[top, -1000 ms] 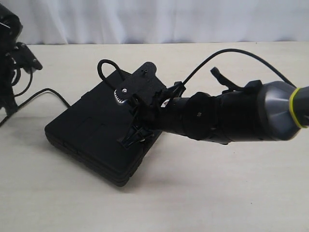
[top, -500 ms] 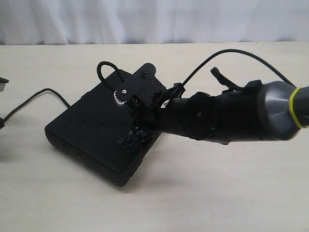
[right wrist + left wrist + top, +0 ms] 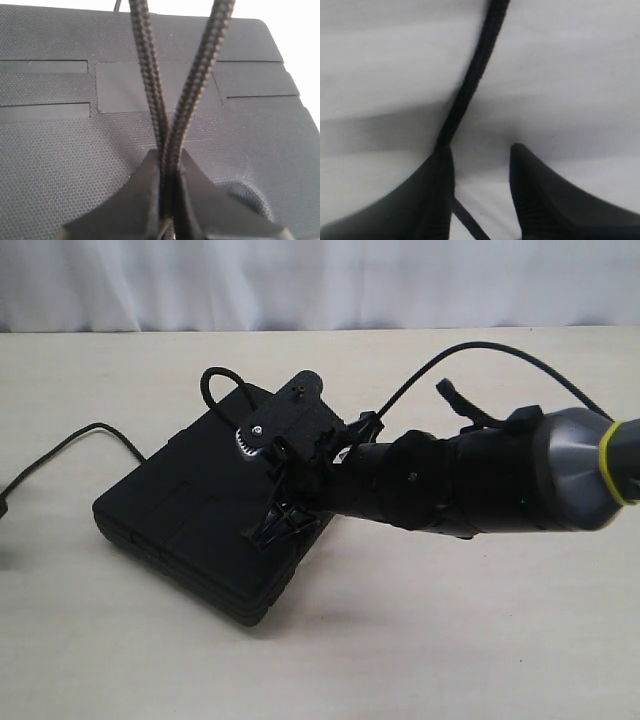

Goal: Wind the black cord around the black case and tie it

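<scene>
The black case (image 3: 185, 505) lies flat on the pale worktop (image 3: 450, 640), a little left of the middle and turned cornerwise to me; the right arm (image 3: 500, 470) reaches in from the right and ends over the far-right part of the lid. Seen from its wrist, the right tool (image 3: 169, 162) is clamped tight on the black cord (image 3: 145, 65); two braided strands come down over the ribbed lid, draw together and vanish between the fingers (image 3: 142, 190), with no gap showing there.

From where I stand, the cord rises in a small loop at the far corner of the case; another stretch leaves the left side of the case, humps up across the worktop and runs off the left edge of my view.

The left arm is out of that view; its wrist camera shows the left tool (image 3: 480, 150) with its two dark fingers standing apart against a blurred pale background; the cord slants down to the tip of one finger (image 3: 437, 195) and shows again lower down in the gap between them; whether it touches that finger I cannot tell, the picture being too soft.
</scene>
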Controlling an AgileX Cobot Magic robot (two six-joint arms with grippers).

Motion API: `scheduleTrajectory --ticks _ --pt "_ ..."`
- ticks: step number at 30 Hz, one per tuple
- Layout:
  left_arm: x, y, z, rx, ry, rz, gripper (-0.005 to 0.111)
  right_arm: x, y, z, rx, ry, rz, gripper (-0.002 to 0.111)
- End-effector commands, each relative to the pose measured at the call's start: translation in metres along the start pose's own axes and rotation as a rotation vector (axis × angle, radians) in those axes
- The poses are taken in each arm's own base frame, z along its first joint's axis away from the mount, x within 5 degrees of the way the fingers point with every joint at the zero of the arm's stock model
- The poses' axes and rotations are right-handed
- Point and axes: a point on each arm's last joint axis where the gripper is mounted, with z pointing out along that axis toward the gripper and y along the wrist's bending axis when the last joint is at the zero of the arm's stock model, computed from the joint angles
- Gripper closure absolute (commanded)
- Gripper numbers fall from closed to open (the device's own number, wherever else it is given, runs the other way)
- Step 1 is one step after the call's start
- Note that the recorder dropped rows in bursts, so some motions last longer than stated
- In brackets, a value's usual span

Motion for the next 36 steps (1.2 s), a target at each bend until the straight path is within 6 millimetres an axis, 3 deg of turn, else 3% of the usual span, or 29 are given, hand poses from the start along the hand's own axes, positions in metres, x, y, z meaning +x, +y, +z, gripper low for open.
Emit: scheduleTrajectory --ticks 1,4,8,13,18,24,28,33,36 --pt "0.002 0.003 0.022 -0.027 0.074 0.022 0.070 0.000 -0.001 -0.002 -0.006 0.003 -0.005 0.104" --pt "0.001 0.003 0.030 -0.031 0.095 0.023 0.076 0.000 -0.001 -0.002 -0.006 0.003 -0.005 0.104" --pt "-0.003 0.002 0.028 -0.021 0.062 -0.025 0.107 0.000 -0.001 -0.002 -0.006 0.003 -0.005 0.104" --pt "-0.017 -0.002 0.014 0.074 -0.012 -0.114 0.107 0.000 -0.001 -0.002 -0.006 0.003 -0.005 0.104" --pt "-0.028 -0.006 -0.018 0.153 -0.146 -0.165 0.107 0.000 -0.001 -0.002 -0.007 0.004 -0.005 0.104" --pt "-0.019 0.002 -0.031 0.067 -0.102 -0.144 0.107 0.000 -0.001 -0.002 -0.007 0.004 -0.005 0.104" --pt "-0.012 0.009 -0.022 -0.028 -0.068 -0.126 0.094 0.000 -0.001 -0.002 -0.007 0.004 -0.005 0.104" --pt "-0.006 0.011 -0.010 -0.083 -0.067 -0.145 0.059 0.000 -0.001 -0.002 -0.007 0.004 -0.005 0.104" --pt "-0.003 0.009 -0.004 -0.079 -0.060 -0.145 0.054 0.000 -0.001 -0.002 -0.007 0.004 -0.005 0.104"
